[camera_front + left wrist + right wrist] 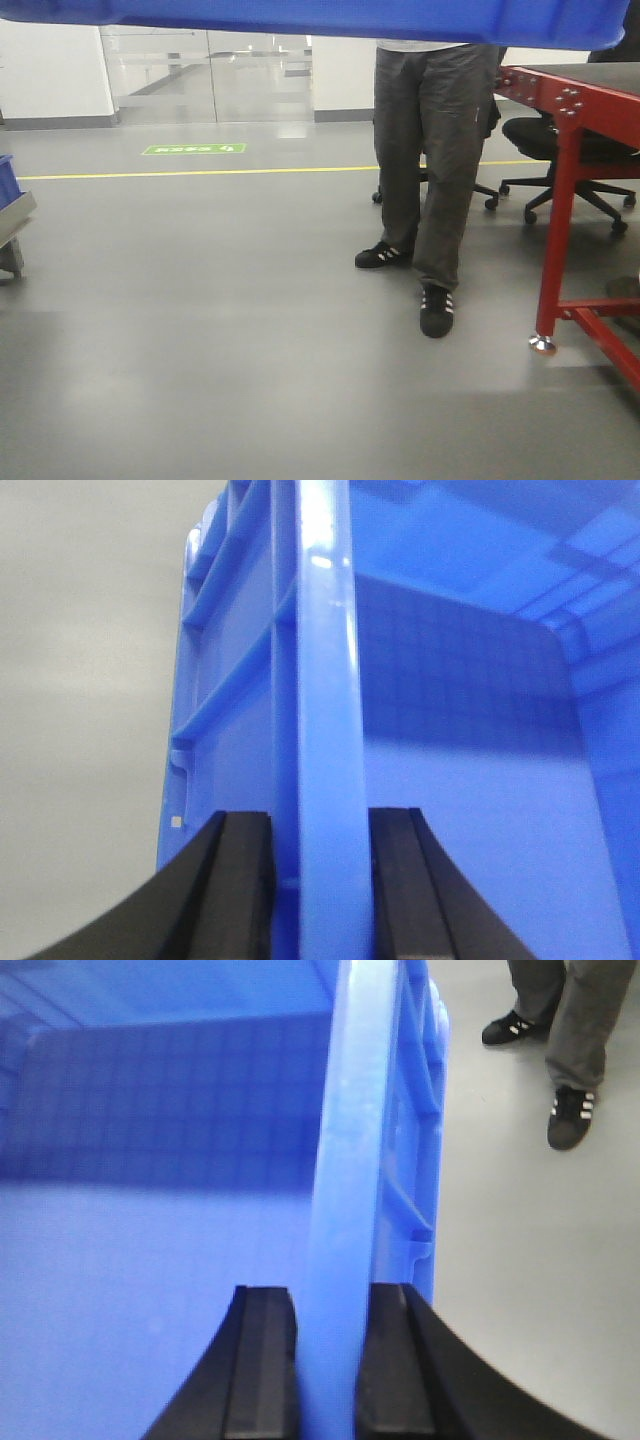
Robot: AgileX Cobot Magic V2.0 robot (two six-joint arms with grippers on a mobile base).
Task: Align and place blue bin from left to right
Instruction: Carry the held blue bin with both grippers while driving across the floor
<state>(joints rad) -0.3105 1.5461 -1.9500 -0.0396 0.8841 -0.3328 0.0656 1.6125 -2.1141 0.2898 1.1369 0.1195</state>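
Observation:
The blue bin (330,18) hangs in the air, its underside filling the top edge of the front view. My left gripper (318,880) is shut on the bin's left rim (322,680), one black finger (245,890) outside the wall and one inside. Over on the other side, my right gripper (328,1360) is shut on the right rim (350,1140) of the blue bin (150,1210) the same way. The bin's inside looks empty in both wrist views. Neither gripper shows in the front view.
A person in dark trousers (432,160) stands ahead, shoes (565,1120) close to the bin's right side. A red-framed table (575,130) stands at the right with a black office chair (550,150) behind it. Another blue bin (8,180) sits on a cart at the far left.

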